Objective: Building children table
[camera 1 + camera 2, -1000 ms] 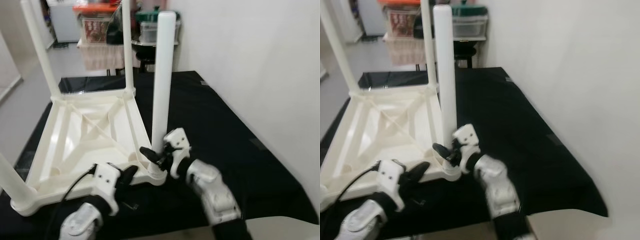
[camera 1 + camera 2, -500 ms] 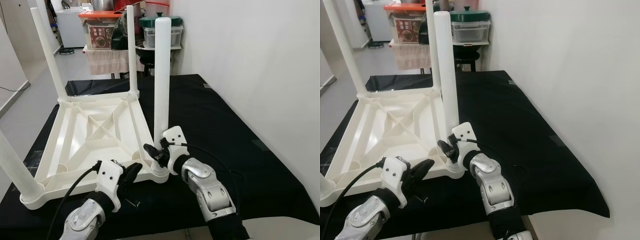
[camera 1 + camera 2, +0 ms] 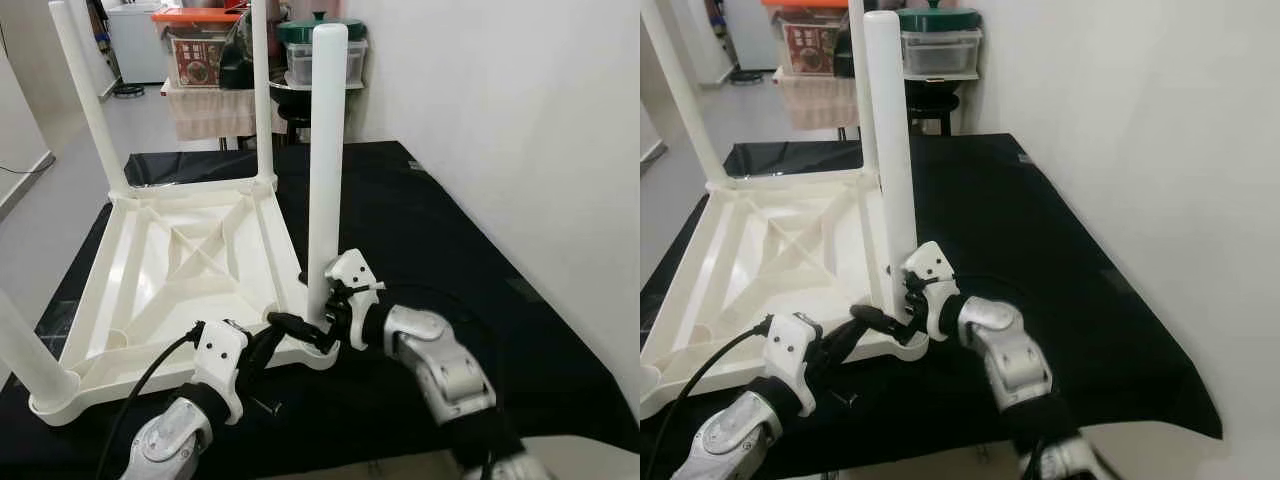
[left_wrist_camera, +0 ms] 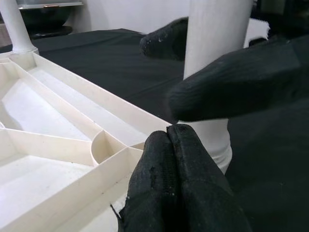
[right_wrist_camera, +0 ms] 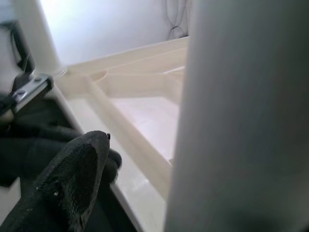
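The white table [image 3: 180, 270] lies upside down on the black cloth [image 3: 420, 230], three legs up at its other corners. The fourth leg [image 3: 325, 170] stands in the near corner socket, between the two pincers. The right pincer [image 3: 322, 318] is open around the leg's foot; half a second ago its fingers were closed around it. The left pincer [image 3: 272, 340], fingers together, has stayed at the table's rim under that corner. This suggests the leg is being seated, the last one.
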Tool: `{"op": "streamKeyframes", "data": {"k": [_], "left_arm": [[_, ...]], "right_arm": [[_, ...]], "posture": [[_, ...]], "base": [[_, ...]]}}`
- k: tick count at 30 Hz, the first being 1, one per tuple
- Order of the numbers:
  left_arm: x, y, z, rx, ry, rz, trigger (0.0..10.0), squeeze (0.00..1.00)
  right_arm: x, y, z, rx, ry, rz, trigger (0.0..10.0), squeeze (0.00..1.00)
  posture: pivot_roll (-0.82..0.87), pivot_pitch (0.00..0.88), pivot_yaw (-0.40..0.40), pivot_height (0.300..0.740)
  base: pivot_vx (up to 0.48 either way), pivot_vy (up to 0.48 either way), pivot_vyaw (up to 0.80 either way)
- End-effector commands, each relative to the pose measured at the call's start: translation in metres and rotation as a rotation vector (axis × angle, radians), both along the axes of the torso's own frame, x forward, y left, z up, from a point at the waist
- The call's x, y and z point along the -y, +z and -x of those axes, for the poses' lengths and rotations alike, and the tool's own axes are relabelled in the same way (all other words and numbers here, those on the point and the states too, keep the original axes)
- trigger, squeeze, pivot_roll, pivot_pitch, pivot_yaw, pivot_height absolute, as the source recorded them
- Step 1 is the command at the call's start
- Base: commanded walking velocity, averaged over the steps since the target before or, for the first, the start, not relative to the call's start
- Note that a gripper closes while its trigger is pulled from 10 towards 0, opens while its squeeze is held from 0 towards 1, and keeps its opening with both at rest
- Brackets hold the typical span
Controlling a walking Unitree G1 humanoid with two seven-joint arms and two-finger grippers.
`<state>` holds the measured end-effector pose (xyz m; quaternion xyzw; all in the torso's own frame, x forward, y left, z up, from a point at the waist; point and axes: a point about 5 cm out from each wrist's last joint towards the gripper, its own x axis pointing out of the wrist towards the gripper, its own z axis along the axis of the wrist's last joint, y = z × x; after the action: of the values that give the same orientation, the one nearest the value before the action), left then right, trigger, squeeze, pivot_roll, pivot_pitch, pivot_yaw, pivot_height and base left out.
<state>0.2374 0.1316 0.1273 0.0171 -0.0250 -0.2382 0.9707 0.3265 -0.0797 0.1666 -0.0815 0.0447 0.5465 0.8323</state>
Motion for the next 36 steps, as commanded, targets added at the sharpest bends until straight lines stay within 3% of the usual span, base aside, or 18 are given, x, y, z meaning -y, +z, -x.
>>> {"op": "streamKeyframes", "data": {"k": [1,3,6,7,8,19,26,27,28,29,30,31,32,33,36], "left_arm": [[0.001,-0.002,0.001,-0.012,0.002,-0.002,10.0,0.0],[0.001,-0.002,0.002,-0.012,0.003,-0.003,10.0,0.0],[0.002,-0.002,0.002,-0.012,0.003,-0.003,10.0,0.0],[0.002,-0.003,0.002,-0.011,0.003,-0.004,10.0,0.0],[0.003,-0.003,0.002,-0.011,0.002,-0.003,10.0,0.0],[0.006,-0.003,0.002,-0.015,-0.003,0.002,10.0,0.0],[0.005,-0.003,0.002,-0.018,-0.004,0.005,10.0,0.0],[0.005,-0.003,0.002,-0.019,-0.006,0.005,10.0,0.0],[0.005,-0.003,0.002,-0.019,-0.006,0.005,10.0,0.0],[0.004,-0.004,0.003,-0.02,-0.008,0.003,10.0,0.0],[0.003,-0.003,0.003,-0.022,-0.009,0.005,10.0,0.0],[0.003,-0.003,0.003,-0.022,-0.009,0.005,10.0,0.0],[0.001,-0.004,0.002,-0.023,-0.009,0.004,10.0,0.0],[0.0,-0.004,0.002,-0.023,-0.009,0.001,10.0,0.0],[0.001,-0.005,-0.001,-0.025,-0.015,-0.002,10.0,0.0]], "right_arm": [[-0.003,-0.003,-0.004,-0.01,0.068,0.022,10.0,0.0],[0.003,0.002,-0.017,-0.029,0.06,0.015,10.0,0.0],[0.005,0.005,-0.021,-0.035,0.058,0.009,10.0,0.0],[0.007,0.007,-0.025,-0.039,0.057,0.004,3.9,0.0],[0.008,0.01,-0.028,-0.04,0.055,0.0,0.0,0.0],[0.019,0.014,-0.032,-0.026,0.075,-0.041,0.0,0.0],[0.03,0.011,-0.029,-0.007,-0.003,-0.082,0.0,0.0],[0.031,0.006,-0.028,-0.01,-0.088,-0.075,0.0,0.0],[0.031,0.006,-0.028,-0.01,-0.088,-0.075,0.0,0.0],[0.026,-0.002,-0.028,-0.023,-0.318,-0.128,0.0,0.0],[0.014,-0.027,-0.012,-0.138,-0.572,-0.193,0.0,0.0],[0.014,-0.027,-0.012,-0.138,-0.572,-0.193,0.0,0.0],[0.001,-0.026,0.002,-0.022,-0.644,-0.104,0.0,0.0],[-0.009,-0.019,0.01,0.07,-0.648,-0.08,0.0,0.0],[-0.006,-0.033,0.003,-0.105,-0.649,-0.125,0.0,0.0]], "posture": [[0.05,0.0,-0.086,0.74],[0.06,0.0,-0.093,0.74],[0.06,0.0,-0.095,0.74],[0.06,0.0,-0.099,0.74],[0.06,0.0,-0.1,0.74],[0.04,0.0,-0.081,0.74],[0.03,0.0,-0.072,0.74],[0.02,0.0,-0.071,0.74],[0.02,0.0,-0.071,0.74],[0.02,0.0,-0.081,0.74],[0.01,0.0,-0.07,0.74],[0.01,0.0,-0.07,0.74],[0.0,0.0,-0.054,0.74],[0.0,0.0,-0.054,0.74],[0.01,0.0,-0.06,0.74]], "base": [[0.0,0.0,0.0],[0.0,0.0,0.0],[0.0,0.0,0.0],[0.0,0.0,0.0],[0.0,0.0,0.0],[0.0,0.0,0.0],[0.0,0.0,0.0],[0.0,0.0,0.0],[0.0,0.0,0.0],[0.0,0.0,0.0],[0.0,0.0,0.0],[0.0,0.0,0.0],[0.0,0.0,0.0],[0.0,0.0,0.0],[0.0,0.0,0.0]]}}
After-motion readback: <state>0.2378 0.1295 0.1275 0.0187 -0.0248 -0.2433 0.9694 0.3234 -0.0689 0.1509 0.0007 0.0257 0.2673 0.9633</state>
